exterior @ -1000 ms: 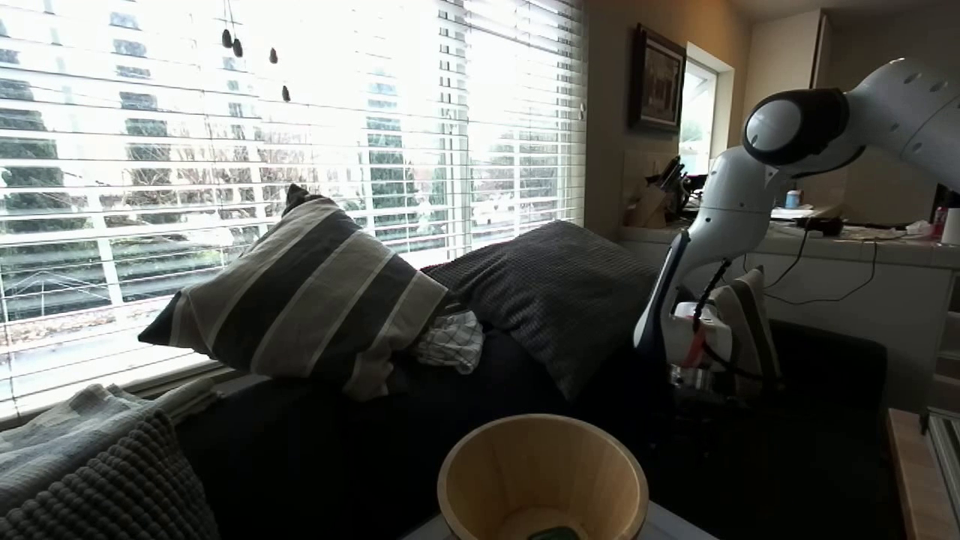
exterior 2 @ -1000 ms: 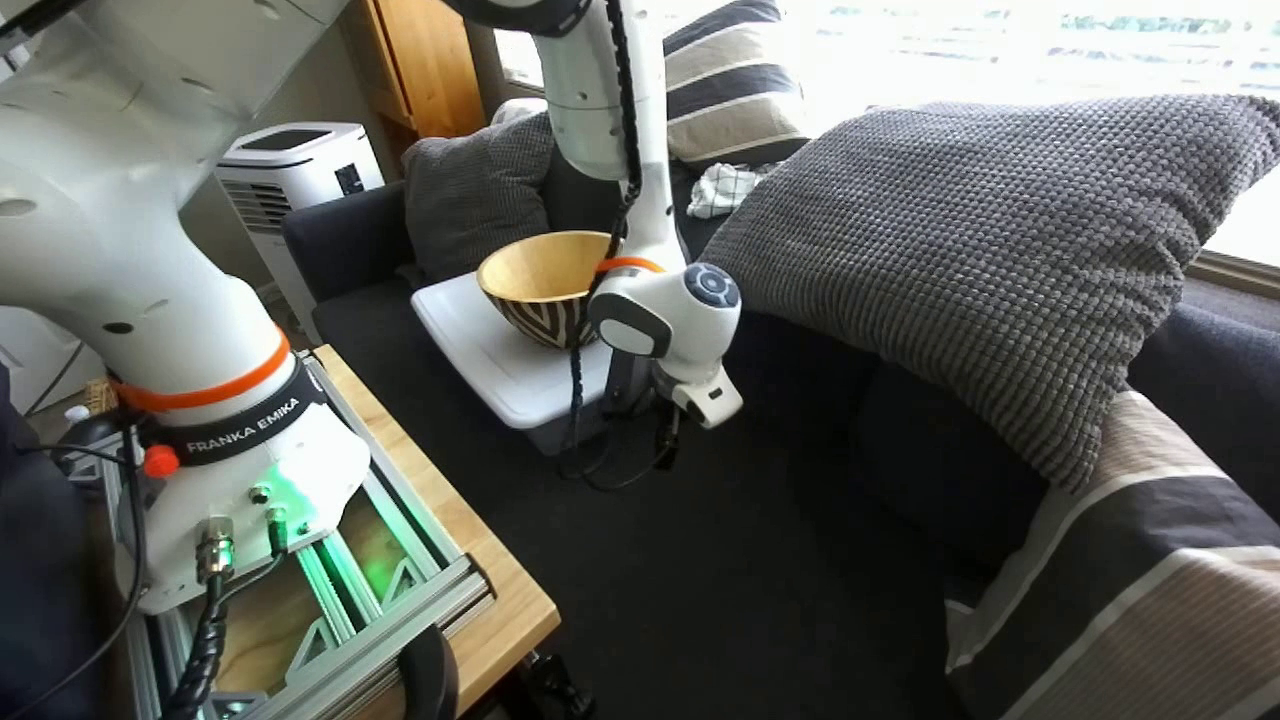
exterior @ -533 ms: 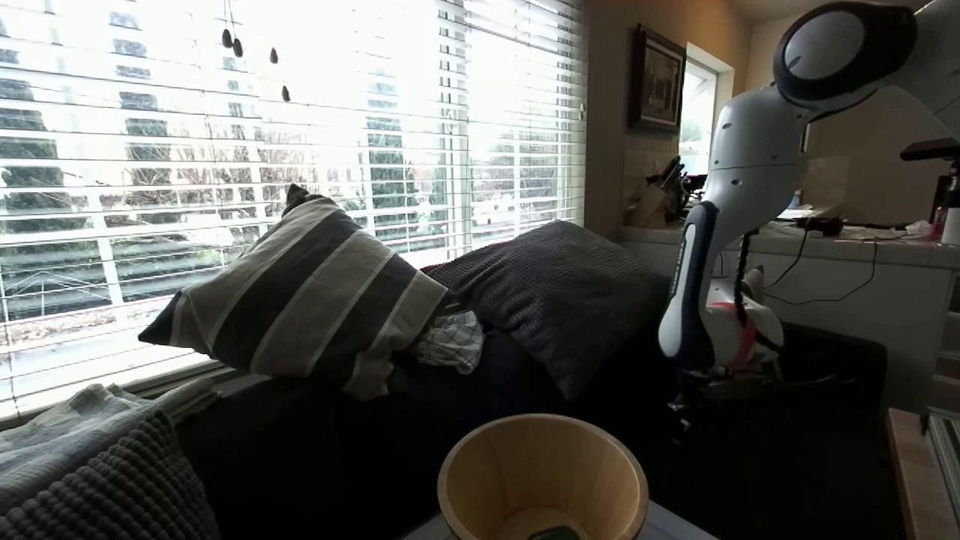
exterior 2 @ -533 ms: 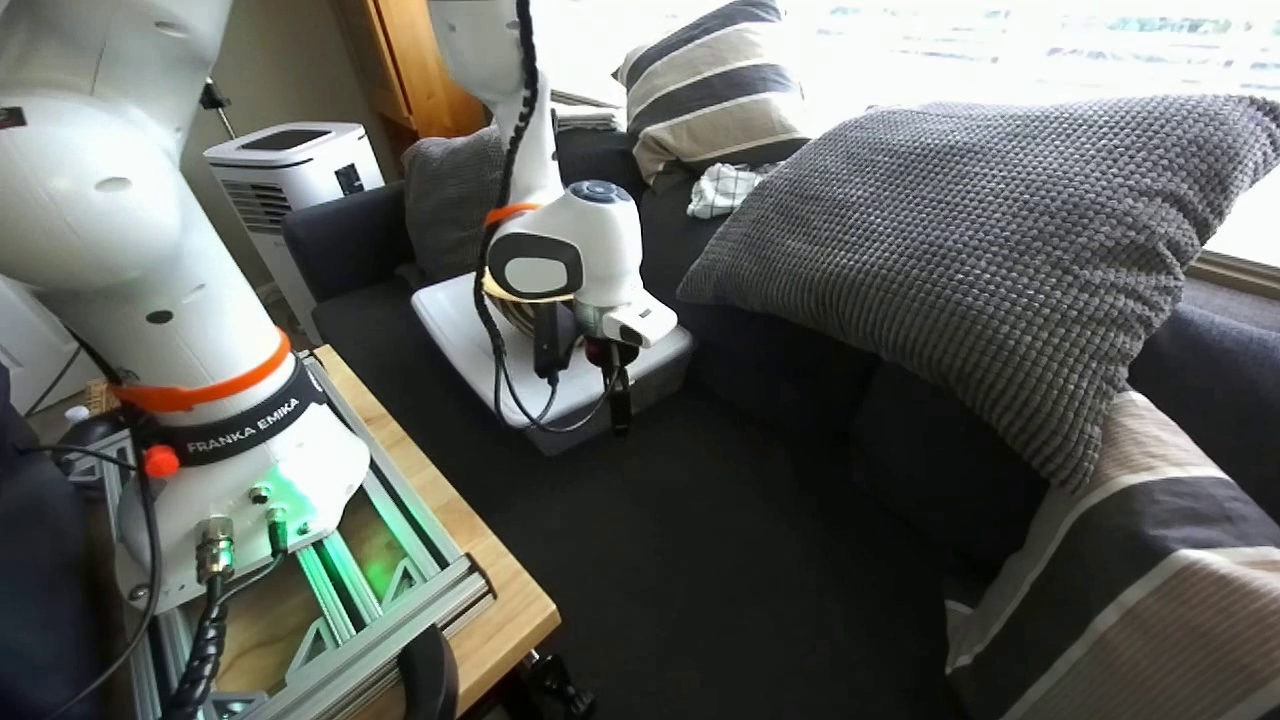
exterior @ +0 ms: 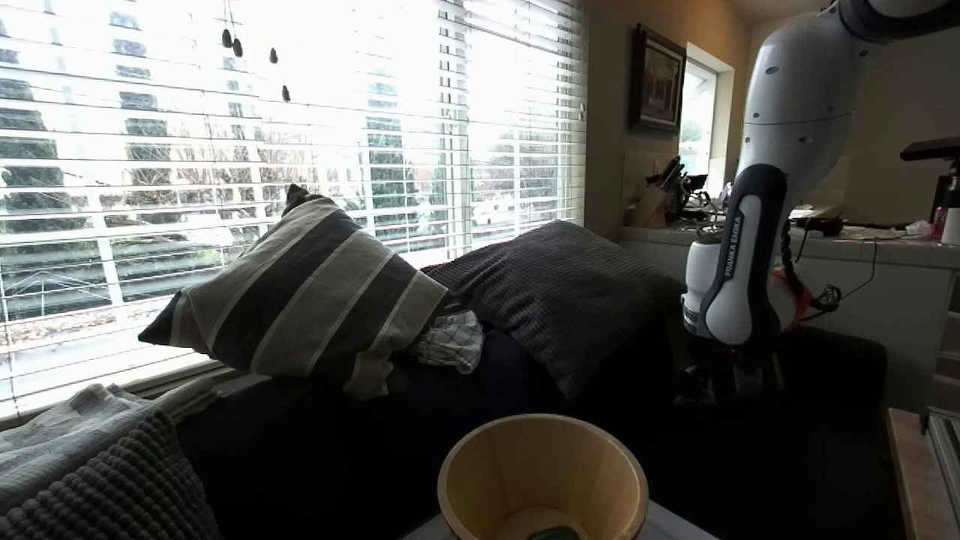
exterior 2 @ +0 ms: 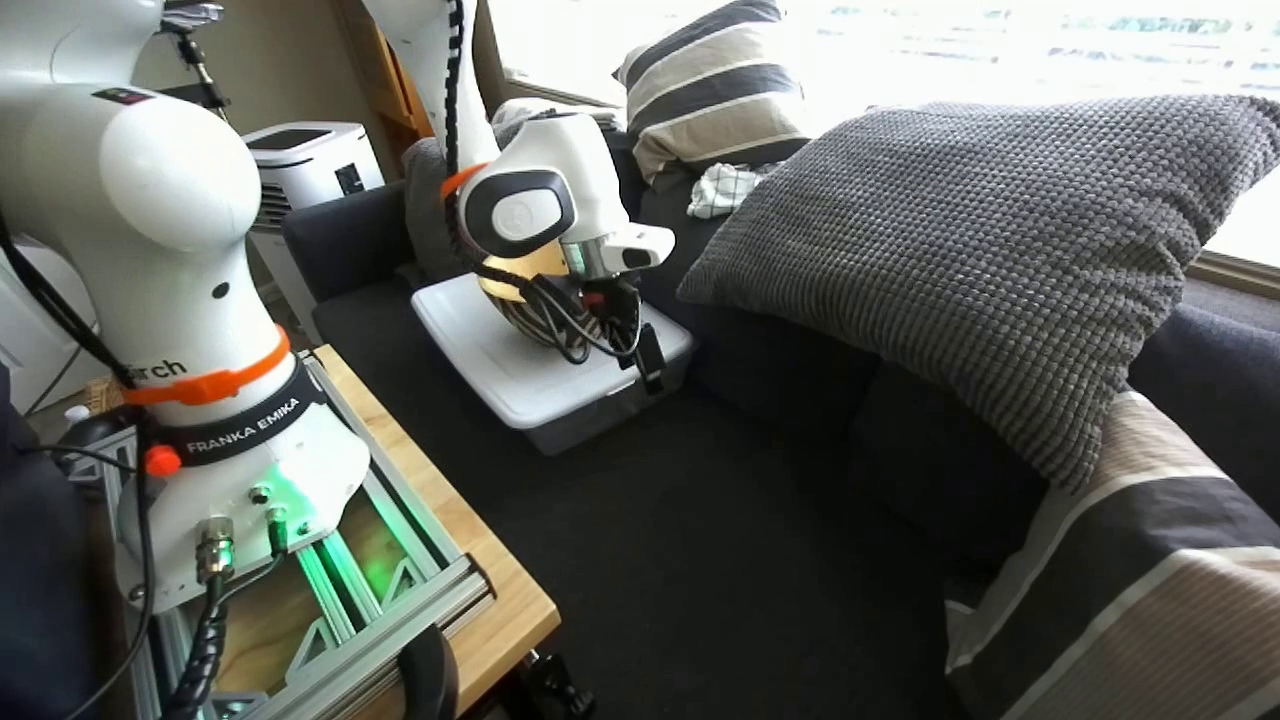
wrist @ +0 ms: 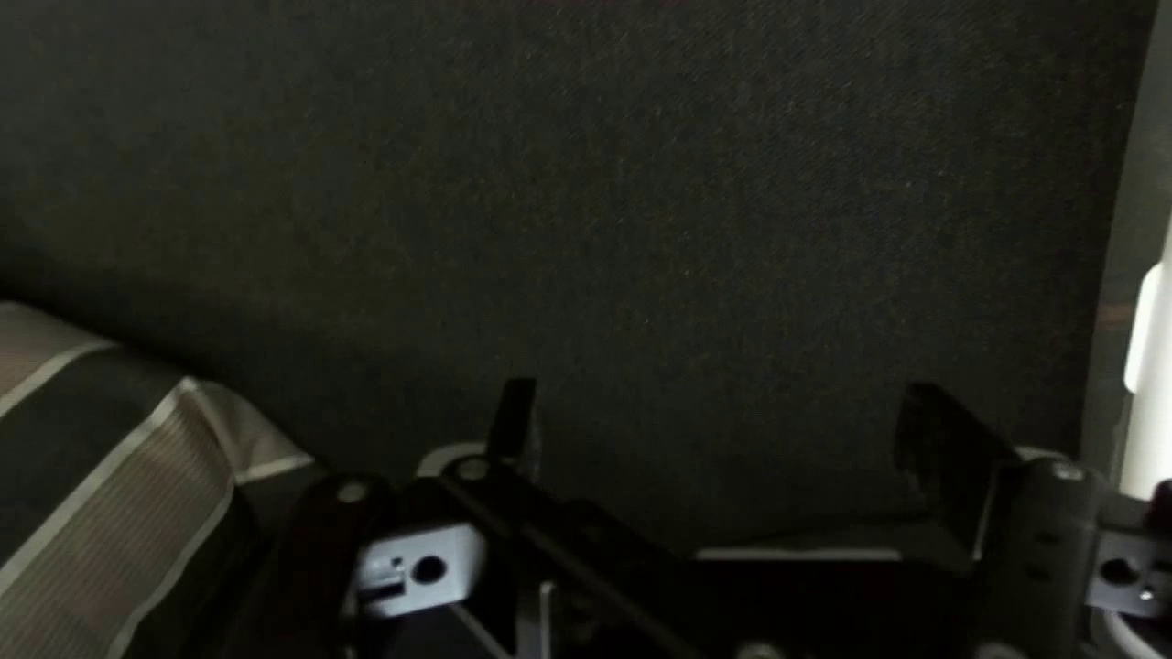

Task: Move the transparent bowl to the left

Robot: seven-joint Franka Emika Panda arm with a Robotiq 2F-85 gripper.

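The bowl (exterior: 544, 469) shows its pale inside at the bottom of an exterior view, its lower part cut off by the frame. It also shows in an exterior view (exterior 2: 540, 262), with a dark zigzag outside, upright on a white lid and partly hidden behind the arm. My gripper (wrist: 721, 386) is open, with two dark fingers wide apart and only the dark sofa between them. In an exterior view my gripper (exterior 2: 640, 350) hangs in front of the bowl, over the lid's near right edge. I cannot tell how far apart they are. The bowl is out of the wrist view.
The white-lidded box (exterior 2: 470, 345) stands on the dark sofa seat (exterior 2: 720, 560); its edge shows at right in the wrist view (wrist: 1149, 366). A big grey cushion (exterior 2: 980, 230) and striped cushions (exterior 2: 1150, 560) line the sofa. A small green thing (exterior: 555, 533) lies in the bowl.
The arm has swung over toward the box, then turned and tilted its wrist beside the bowl, rising well up. The arm covers a different part of the bowl. The bowl has not moved.
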